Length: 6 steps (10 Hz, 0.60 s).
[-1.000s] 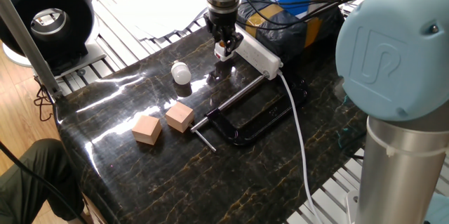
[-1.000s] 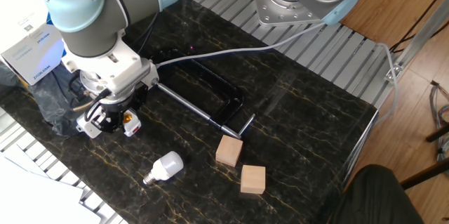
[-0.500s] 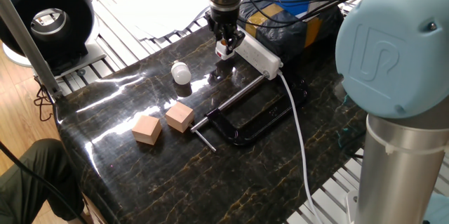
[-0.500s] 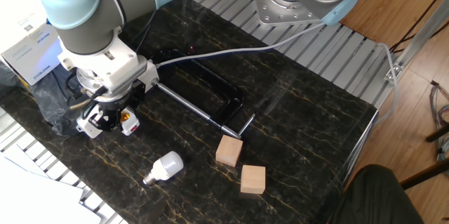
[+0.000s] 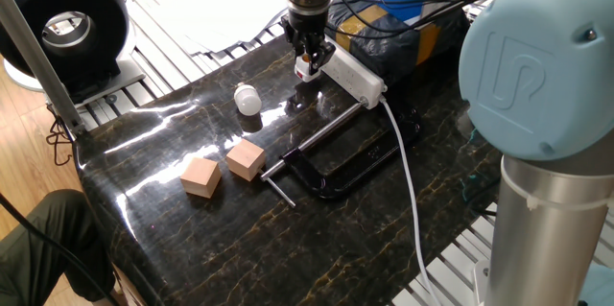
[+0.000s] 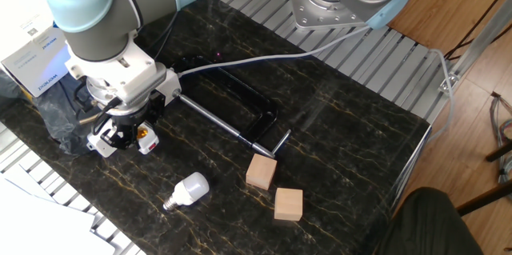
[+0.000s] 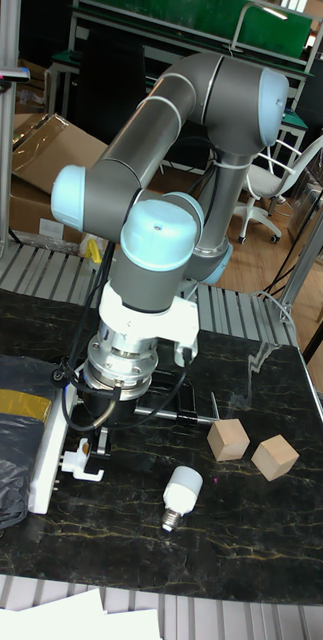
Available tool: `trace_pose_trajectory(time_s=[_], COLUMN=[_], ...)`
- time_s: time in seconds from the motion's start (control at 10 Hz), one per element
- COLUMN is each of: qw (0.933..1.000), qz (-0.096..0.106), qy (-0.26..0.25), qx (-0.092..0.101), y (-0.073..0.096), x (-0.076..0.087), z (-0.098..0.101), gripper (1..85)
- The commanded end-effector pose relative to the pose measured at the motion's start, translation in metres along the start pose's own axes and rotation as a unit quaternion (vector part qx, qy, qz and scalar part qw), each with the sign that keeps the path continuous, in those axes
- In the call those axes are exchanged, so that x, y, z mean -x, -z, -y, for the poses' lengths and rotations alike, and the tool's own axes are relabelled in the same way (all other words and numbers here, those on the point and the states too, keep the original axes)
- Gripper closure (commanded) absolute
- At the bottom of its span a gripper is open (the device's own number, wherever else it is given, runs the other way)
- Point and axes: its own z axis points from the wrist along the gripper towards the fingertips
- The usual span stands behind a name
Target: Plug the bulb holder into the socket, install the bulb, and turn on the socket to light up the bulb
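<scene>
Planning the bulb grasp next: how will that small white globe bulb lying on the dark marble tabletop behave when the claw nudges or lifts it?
The small white globe bulb lies on its side, so a nudge would probably roll it in an arc. The dark marble tabletop looks glossy, so it may also slide. It is likely light, and possibly fragile.

In the tall fixed view, the socket (image 7: 47,452) lies at the tabletop's (image 7: 261,540) left, the bulb (image 7: 180,492) lying to its right, the two wooden cubes (image 7: 251,447) farther right, the clamp (image 7: 181,412) behind the bulb.
</scene>
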Motion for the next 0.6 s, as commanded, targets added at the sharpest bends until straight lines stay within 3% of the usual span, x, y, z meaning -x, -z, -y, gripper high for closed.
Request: trace_pose_trajectory(time_s=[0.0,0.5], qw=[1.0000,1.0000], qz=[0.002,-0.005], qy=[-0.003,-0.002], qx=[-0.003,-0.006], y=[-0.0013,-0.0024], x=[-0.0011,-0.0063], z=[0.0017,0.0018], gripper=[84.7,84.7])
